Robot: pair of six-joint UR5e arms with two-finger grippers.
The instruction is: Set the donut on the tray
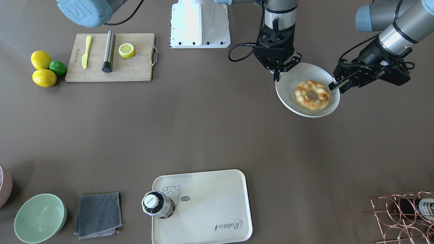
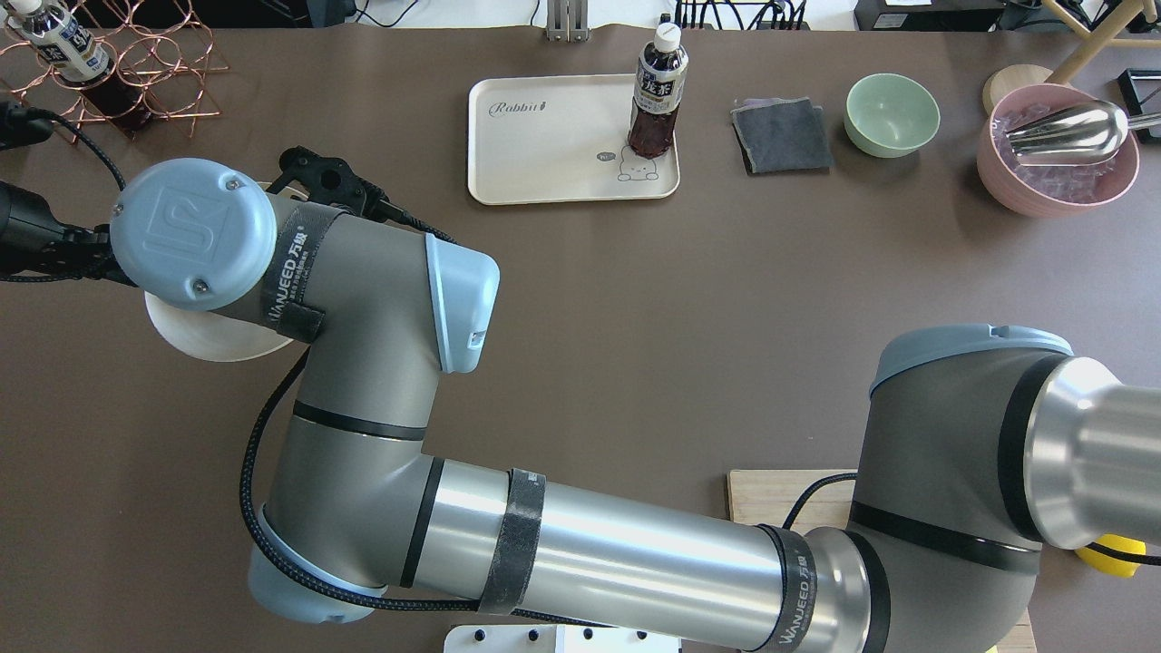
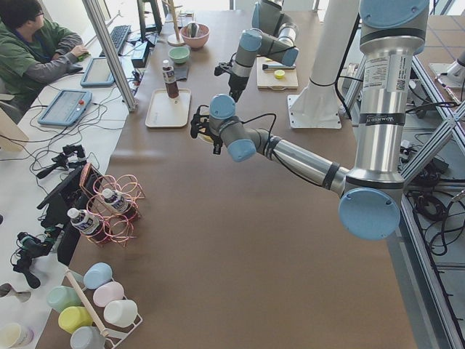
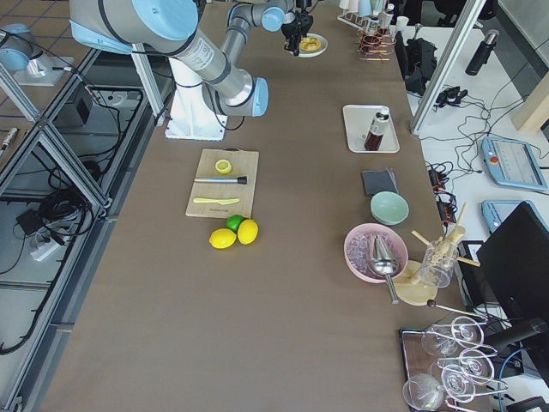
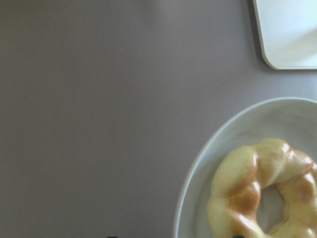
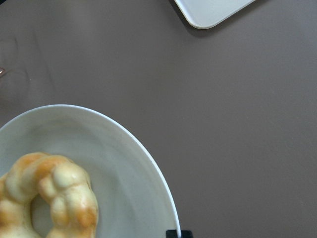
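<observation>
The donut (image 1: 312, 95), a golden braided ring, lies in a round white plate (image 1: 288, 88) held above the brown table near the robot's base. My right gripper (image 1: 278, 75) reaches across and is shut on the plate's rim on the side nearer the base. My left gripper (image 1: 337, 85) is at the opposite rim, jaws open with the rim between them. The left wrist view shows the donut (image 5: 247, 193) and the right wrist view shows it too (image 6: 54, 193). The cream tray (image 1: 210, 203) lies at the far edge, well apart from the plate.
A dark drink bottle (image 1: 156, 204) stands on the tray's bear corner. A cutting board (image 1: 129, 71) with a lemon half, knife and metal rod lies beside lemons and a lime. A green bowl (image 1: 40, 218), grey cloth (image 1: 98, 214) and copper wire rack (image 1: 403, 217) line the far edge.
</observation>
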